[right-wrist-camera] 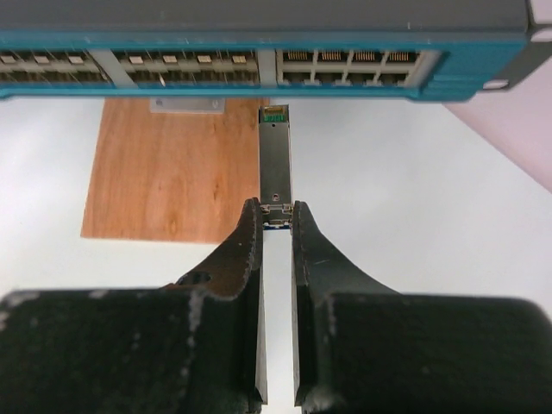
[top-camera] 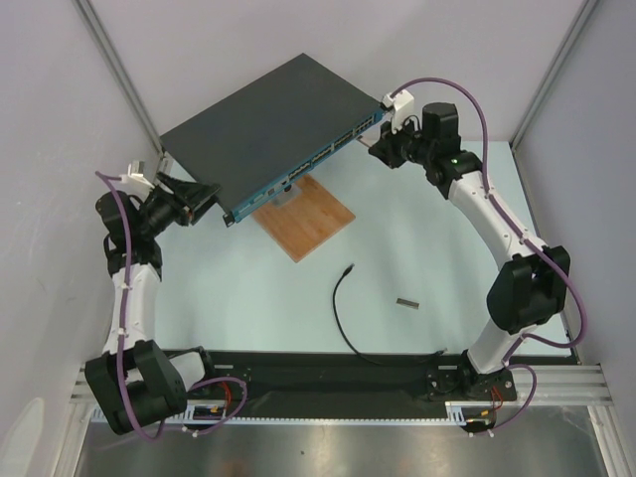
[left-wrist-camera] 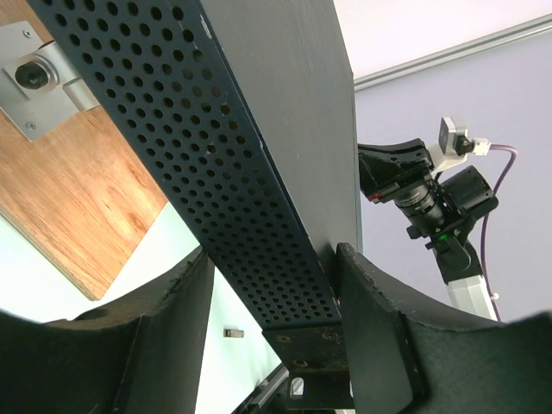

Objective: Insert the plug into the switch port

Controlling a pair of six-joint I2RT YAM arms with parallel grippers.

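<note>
The switch (top-camera: 268,109) is a flat dark-grey box with a teal front strip of ports (top-camera: 323,157). My left gripper (top-camera: 204,194) is shut on its left end, fingertips against the top and bottom faces (left-wrist-camera: 272,254). A thin black cable lies on the table, held by nothing. My right gripper (right-wrist-camera: 276,216) is shut on the plug, a short grey metal piece (right-wrist-camera: 275,155). That piece points at the switch port row (right-wrist-camera: 345,56), its tip just short of the teal strip.
A brown wooden board (top-camera: 308,217) lies under the switch's front edge, with a metal bracket (left-wrist-camera: 43,82) on it. Another short grey metal piece (top-camera: 407,301) rests on the table right of the cable. Frame posts and walls stand around the table.
</note>
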